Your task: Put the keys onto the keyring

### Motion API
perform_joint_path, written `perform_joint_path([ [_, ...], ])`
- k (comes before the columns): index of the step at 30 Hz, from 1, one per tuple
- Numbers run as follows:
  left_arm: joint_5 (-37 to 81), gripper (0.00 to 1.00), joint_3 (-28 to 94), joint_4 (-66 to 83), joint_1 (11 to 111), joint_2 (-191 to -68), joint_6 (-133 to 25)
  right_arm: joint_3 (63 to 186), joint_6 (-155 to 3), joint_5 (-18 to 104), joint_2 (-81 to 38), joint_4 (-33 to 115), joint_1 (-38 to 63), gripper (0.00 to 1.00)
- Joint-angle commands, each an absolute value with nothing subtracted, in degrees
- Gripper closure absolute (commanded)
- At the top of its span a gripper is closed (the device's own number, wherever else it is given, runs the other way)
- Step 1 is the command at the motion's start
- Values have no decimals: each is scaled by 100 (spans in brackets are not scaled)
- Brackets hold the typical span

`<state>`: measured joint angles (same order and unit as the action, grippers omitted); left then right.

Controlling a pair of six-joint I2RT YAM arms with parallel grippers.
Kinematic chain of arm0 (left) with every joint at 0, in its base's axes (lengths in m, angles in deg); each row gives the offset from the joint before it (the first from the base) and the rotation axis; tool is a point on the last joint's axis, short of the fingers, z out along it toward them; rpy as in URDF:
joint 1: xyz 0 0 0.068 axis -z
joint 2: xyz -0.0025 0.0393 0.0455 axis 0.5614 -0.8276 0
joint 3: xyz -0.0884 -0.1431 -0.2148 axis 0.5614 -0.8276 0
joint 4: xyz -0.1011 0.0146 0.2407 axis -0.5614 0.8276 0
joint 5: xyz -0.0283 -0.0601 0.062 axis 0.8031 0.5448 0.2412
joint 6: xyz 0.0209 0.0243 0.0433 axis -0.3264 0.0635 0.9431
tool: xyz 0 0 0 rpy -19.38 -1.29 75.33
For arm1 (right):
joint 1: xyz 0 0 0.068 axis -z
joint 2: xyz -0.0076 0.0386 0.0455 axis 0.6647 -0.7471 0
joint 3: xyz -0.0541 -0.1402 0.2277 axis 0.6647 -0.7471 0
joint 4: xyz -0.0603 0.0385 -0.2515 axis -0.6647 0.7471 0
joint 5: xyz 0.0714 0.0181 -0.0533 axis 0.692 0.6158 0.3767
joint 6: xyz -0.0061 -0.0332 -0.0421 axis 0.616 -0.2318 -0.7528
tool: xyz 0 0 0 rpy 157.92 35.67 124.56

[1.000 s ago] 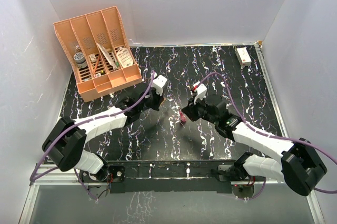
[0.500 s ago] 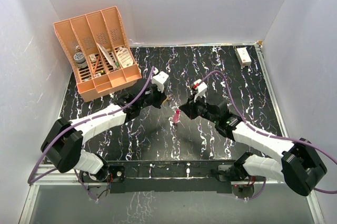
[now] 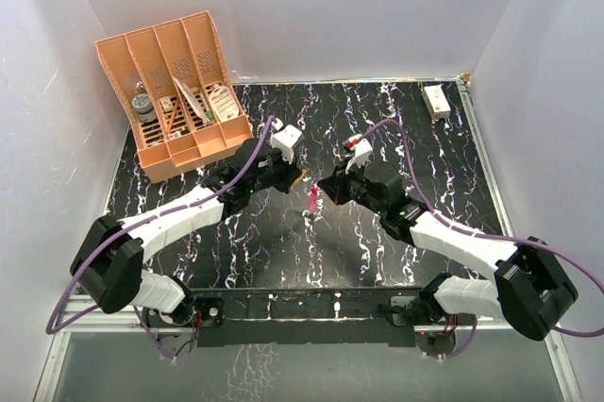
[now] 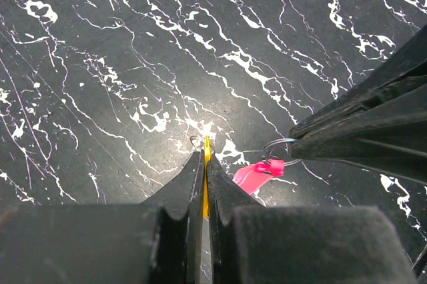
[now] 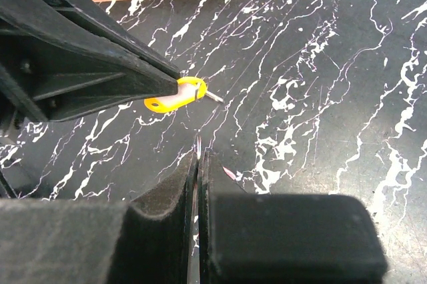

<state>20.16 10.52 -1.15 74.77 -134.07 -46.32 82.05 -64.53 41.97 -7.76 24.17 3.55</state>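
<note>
At left, we see the left gripper (image 4: pixel 204 161) pinched tight on the yellow key (image 5: pixel 175 95) above the marbled table (image 3: pixel 283 242). Just right of it, the right gripper (image 5: pixel 201 157) clamps the keyring (image 4: pixel 259 172) by its metal ring, pink fob dangling.

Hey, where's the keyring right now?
Mid-table in the top view, the keyring hangs from the right end effector, just right of the key in the left end effector.
</note>
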Motion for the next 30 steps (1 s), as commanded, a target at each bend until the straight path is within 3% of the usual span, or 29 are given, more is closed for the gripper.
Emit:
perform_joint_path([
  [1, 2154, 100, 1312, -49, 7489, -13119, -4719, 8589, -6301, 3971, -842, 1966, 299, 100],
  [17, 2016, 100, 1354, -111, 7563, -13083, -5031, 8820, -6004, 3345, -986, 2069, 126, 100],
  [30, 1439, 100, 1611, -29, 7694, -13145, -5127, 9311, -5921, 2144, -1244, 2775, -337, 100],
])
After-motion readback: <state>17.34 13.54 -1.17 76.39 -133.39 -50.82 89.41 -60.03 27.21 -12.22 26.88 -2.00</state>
